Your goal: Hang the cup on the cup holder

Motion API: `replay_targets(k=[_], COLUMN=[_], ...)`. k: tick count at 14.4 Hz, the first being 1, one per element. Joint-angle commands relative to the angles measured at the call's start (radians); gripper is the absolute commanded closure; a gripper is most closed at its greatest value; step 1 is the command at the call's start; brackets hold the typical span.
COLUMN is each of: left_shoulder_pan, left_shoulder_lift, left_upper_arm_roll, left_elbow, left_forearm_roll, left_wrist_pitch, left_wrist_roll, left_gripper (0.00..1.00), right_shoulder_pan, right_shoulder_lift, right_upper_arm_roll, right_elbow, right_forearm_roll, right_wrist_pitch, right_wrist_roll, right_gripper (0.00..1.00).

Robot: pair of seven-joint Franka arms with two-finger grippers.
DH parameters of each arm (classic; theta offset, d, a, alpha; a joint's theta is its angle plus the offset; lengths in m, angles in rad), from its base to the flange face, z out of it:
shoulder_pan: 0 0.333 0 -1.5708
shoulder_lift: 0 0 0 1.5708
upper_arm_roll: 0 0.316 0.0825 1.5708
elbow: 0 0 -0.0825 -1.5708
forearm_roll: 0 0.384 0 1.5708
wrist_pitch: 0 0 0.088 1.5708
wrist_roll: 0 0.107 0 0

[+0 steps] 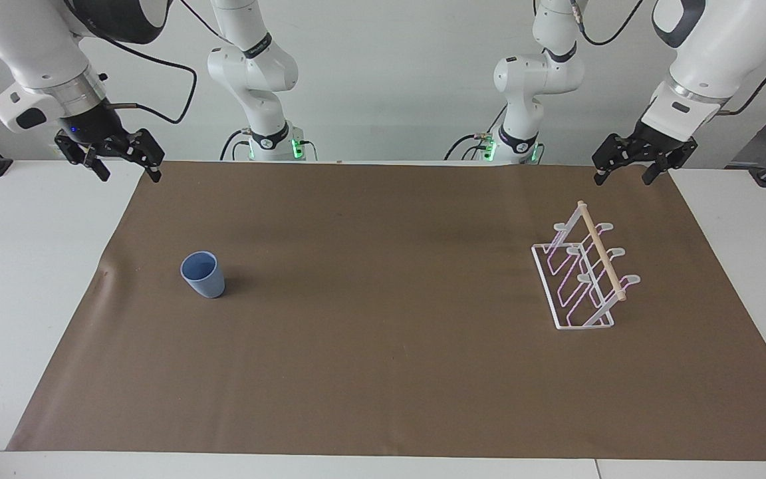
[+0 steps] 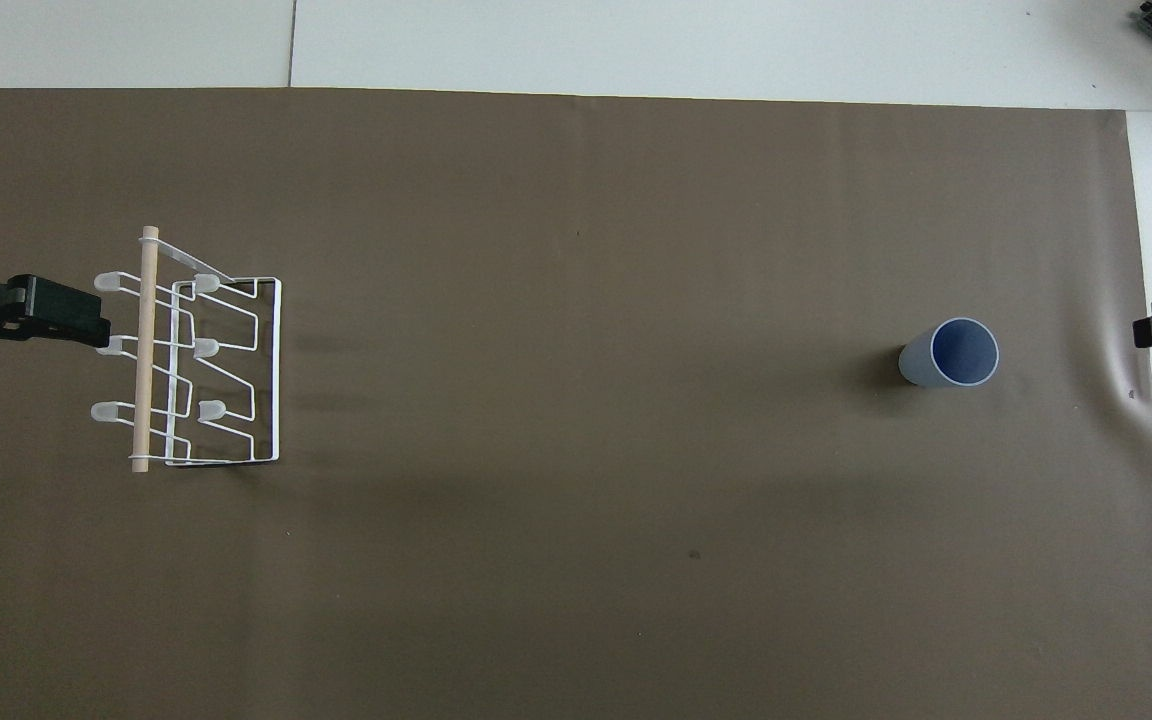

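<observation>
Facing view: a brown mat (image 1: 383, 346) is being shown spread over the white table (image 1: 30, 279), with both Franka arms being held high at their own ends. Nothing is being carried yet, so the opening step, the reach for the cup, is judged to be the one in hand.

The cup holder (image 1: 582, 273), a white wire rack with slanted prongs and a light wooden dowel (image 1: 601, 251) along its top, is being left standing toward the left arm's end of the table, every prong bare. The left gripper (image 1: 628, 169) is being held over the mat's edge near that rack, fingers spread and nothing between them; it is being kept waiting.

The right gripper (image 1: 126, 169) is being held over the mat's corner at the right arm's end, likewise released.

The cup (image 1: 203, 274), a small light-blue tumbler, is being left upright, mouth up, on the mat at that same end, well apart from the rack.

What the next move is thought to call for: the right gripper being lowered to the cup's rim, and the cup then being carried across and turned mouth-down over a prong.
</observation>
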Motion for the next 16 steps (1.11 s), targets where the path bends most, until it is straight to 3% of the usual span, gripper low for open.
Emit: replay_targets(k=[1,12,16], left_shoulder_pan=[0.009,0.009,0.009], left_shoulder_lift=[-0.024,-0.024,-0.024], left_upper_arm_roll=[-0.004,-0.004,-0.004], left_elbow=[-0.031,-0.032,-0.031], left_forearm_roll=[0.015,0.015,0.015], left_wrist_pitch=[0.012,0.012,0.012], left_wrist_roll=[0.005,0.005,0.005], left_gripper=[0.0,0.0,0.0], right_shoulder_pan=[-0.002,-0.002,-0.009], right_shoulder_lift=[-0.021,-0.021,-0.034], right_upper_arm_roll=[0.0,-0.006,-0.008], right_elbow=[-0.032,-0.038,-0.133], right_forearm_roll=[-0.015,-0.013,-0.013], right_wrist_pitch=[0.025,0.074,0.17], right_wrist_roll=[-0.014,-0.014,-0.013], right_gripper=[0.0,0.0,0.0])
